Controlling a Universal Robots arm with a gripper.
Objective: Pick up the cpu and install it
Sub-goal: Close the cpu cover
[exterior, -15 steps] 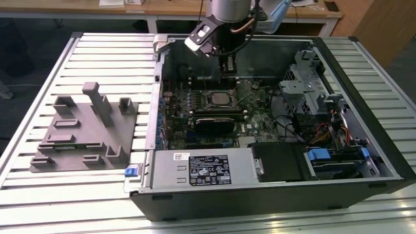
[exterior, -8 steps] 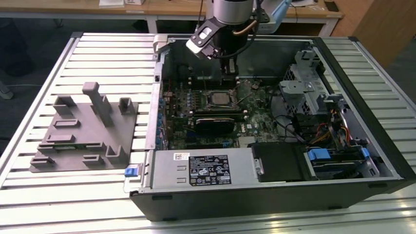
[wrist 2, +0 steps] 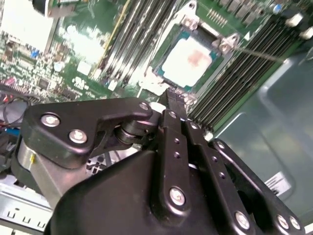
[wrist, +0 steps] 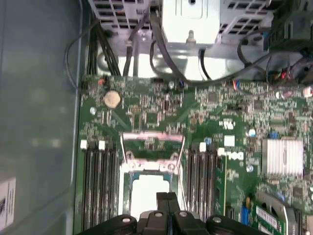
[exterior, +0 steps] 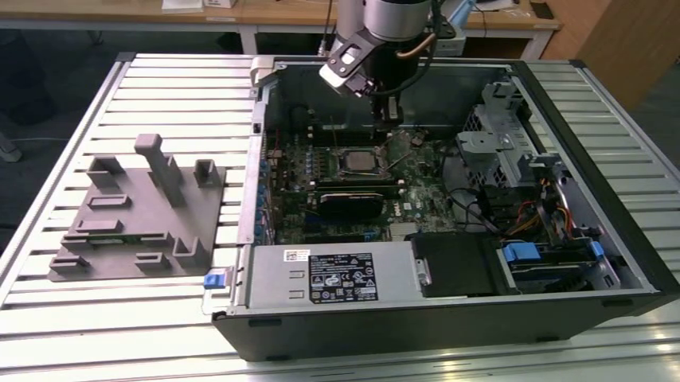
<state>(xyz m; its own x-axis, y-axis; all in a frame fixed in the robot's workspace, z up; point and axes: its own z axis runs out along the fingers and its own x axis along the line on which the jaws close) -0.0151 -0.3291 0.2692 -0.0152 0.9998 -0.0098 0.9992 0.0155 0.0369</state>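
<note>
Black bolted claw [wrist 2: 175,96] pressed together, empty, near flat square silver-white cpu [wrist 2: 192,59] seated in socket [wrist 2: 221,45].

Exterior view overlooks the case [exterior: 425,328] — both wrist views face the cpu [wrist 2: 193,61] [wrist: 149,193] closely.

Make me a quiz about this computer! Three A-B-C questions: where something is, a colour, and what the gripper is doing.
1. Where is the cpu? A pinched in the gripper; B lying in the socket; C outside the computer case.
2. What colour is the motherboard? A red; B blue; C green.
3. How are the gripper's fingers? A shut together, holding nothing; B spread wide; C clamped on the cpu.
Answers: 1 B, its pale top lies flat in the socket in both wrist views. 2 C, the board is green all round the socket. 3 A, the fingers meet with nothing between them, close by the cpu.
</note>
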